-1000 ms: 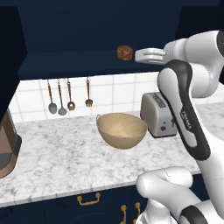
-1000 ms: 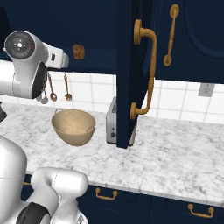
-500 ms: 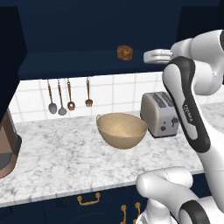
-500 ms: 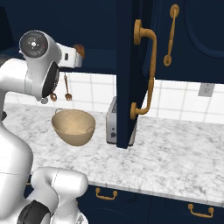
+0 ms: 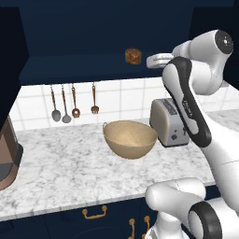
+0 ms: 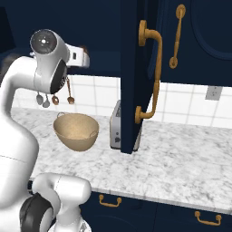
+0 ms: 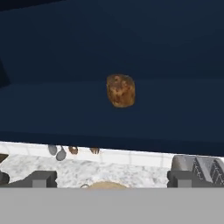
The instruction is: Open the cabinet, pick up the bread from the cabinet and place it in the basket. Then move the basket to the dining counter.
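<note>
- I see the cabinet (image 5: 93, 42) up on the wall. It is dark blue and it is open. Its door (image 6: 136, 77) swings out toward me in the right base view, with a long gold handle (image 6: 152, 77) on it.
- Under the cabinet is the worktop (image 5: 65, 172). It is white and grey like marble, and it has blue drawers with little gold pulls (image 5: 94, 214) below it.
- My white arm (image 5: 191, 107) reaches up high, to the level of the cabinet shelf.
- The basket (image 5: 130, 138) sits on the worktop. It is round and tan like a bowl, and nothing is in it.
- A silver toaster (image 5: 168, 122) stands just beside the basket, on its right in the left base view.
- Some spoons and a fork (image 5: 74, 102) hang on the tiled wall behind the basket.
- My tool (image 7: 111, 179) is wide open and holds nothing. It points into the cabinet, and its two dark tips (image 7: 43, 178) stand far apart.
- The bread (image 7: 120, 90) is a small brown lump. It sits on the cabinet shelf, right in front of my tool but not touching it.
</note>
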### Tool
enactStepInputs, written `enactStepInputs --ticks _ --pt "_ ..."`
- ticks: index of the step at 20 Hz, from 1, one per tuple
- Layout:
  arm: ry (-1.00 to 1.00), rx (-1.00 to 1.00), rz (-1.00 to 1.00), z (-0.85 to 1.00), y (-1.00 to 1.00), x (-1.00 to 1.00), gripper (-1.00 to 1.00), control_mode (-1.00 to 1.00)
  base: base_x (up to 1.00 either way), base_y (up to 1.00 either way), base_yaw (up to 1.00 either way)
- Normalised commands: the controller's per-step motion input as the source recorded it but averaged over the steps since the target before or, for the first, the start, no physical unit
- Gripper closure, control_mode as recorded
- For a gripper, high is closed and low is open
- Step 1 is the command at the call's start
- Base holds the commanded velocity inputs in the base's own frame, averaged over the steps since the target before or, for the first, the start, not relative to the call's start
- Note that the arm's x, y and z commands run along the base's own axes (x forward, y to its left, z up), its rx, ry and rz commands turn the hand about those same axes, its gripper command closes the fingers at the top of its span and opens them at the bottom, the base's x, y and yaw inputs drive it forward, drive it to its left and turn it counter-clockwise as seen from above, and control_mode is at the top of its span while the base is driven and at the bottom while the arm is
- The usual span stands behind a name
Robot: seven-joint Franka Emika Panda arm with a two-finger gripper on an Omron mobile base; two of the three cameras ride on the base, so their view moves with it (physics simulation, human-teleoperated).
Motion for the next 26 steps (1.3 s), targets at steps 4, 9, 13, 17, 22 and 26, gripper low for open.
enactStepInputs --ticks 4,9,13,17,22,26 --pt "0.16 0.0 0.0 0.0 0.04 0.64 -1.0 -1.0 0.0 0.0 0.0" --pt "0.03 0.0 0.01 0.0 0.11 0.5 -1.0 -1.0 0.0 0.0 0.0" --pt "0.0 0.0 0.05 -0.08 0.16 0.29 -1.0 -1.0 0.0 0.0 0.0" --pt "0.0 0.0 0.05 -0.28 0.05 0.33 -1.0 -1.0 0.0 0.0 0.0" --pt "0.0 0.0 0.02 -0.2 0.02 0.35 -1.0 -1.0 0.0 0.0 0.0" --pt "0.0 0.0 0.0 -0.1 0.11 0.34 -1.0 -1.0 0.0 0.0 0.0"
